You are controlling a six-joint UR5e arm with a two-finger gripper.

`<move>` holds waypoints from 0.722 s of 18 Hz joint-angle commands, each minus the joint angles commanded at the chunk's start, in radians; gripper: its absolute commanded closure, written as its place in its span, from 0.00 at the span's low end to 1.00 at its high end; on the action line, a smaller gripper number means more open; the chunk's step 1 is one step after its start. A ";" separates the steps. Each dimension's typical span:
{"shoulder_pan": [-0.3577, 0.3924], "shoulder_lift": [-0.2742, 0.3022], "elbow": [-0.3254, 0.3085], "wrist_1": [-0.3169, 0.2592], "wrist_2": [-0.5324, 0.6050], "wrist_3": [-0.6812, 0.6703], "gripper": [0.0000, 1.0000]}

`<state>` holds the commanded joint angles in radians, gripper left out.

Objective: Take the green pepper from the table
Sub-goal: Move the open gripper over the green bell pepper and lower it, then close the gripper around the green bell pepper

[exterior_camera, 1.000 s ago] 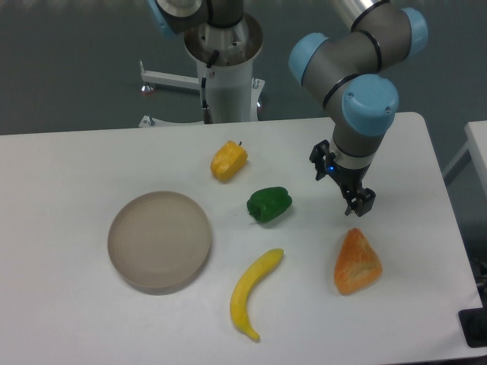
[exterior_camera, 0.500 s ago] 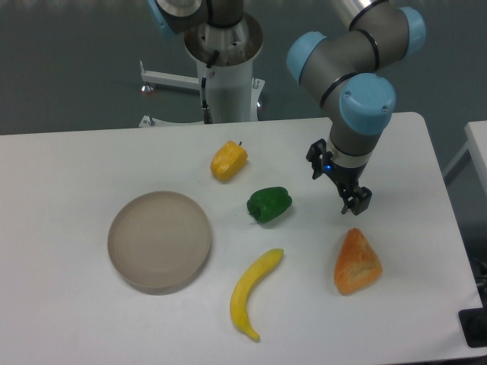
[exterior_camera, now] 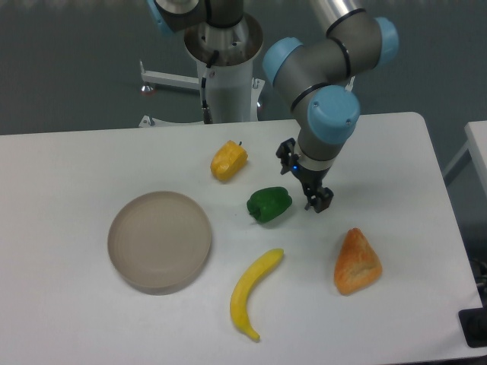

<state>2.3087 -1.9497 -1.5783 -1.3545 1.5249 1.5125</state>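
Observation:
The green pepper, small, glossy and dark green, lies on the white table near its middle. My gripper hangs just to the right of the pepper, a short gap away, pointing down. It holds nothing. Its black fingers are small and seen edge-on, but they are open.
A yellow-orange pepper lies behind and left of the green one. A yellow banana lies in front of it. An orange wedge-shaped object sits at the front right. A round grey plate sits at the left.
The gripper has moved left, from above the orange wedge to just right of the green pepper. The objects on the table have not moved.

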 joint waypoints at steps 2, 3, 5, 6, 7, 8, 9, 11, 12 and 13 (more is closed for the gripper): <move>-0.003 -0.006 -0.006 0.000 -0.017 -0.011 0.00; -0.003 -0.008 -0.012 0.002 -0.022 -0.029 0.00; -0.005 -0.012 -0.026 0.003 -0.026 -0.038 0.00; -0.012 -0.015 -0.032 0.009 -0.026 -0.040 0.00; -0.020 -0.018 -0.038 0.029 -0.026 -0.046 0.00; -0.022 -0.024 -0.058 0.085 -0.026 -0.067 0.00; -0.028 -0.031 -0.074 0.135 -0.026 -0.081 0.00; -0.049 -0.046 -0.097 0.213 -0.026 -0.101 0.00; -0.051 -0.055 -0.100 0.228 -0.025 -0.106 0.00; -0.051 -0.057 -0.100 0.229 -0.025 -0.104 0.01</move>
<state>2.2580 -2.0064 -1.6782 -1.1259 1.5002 1.4082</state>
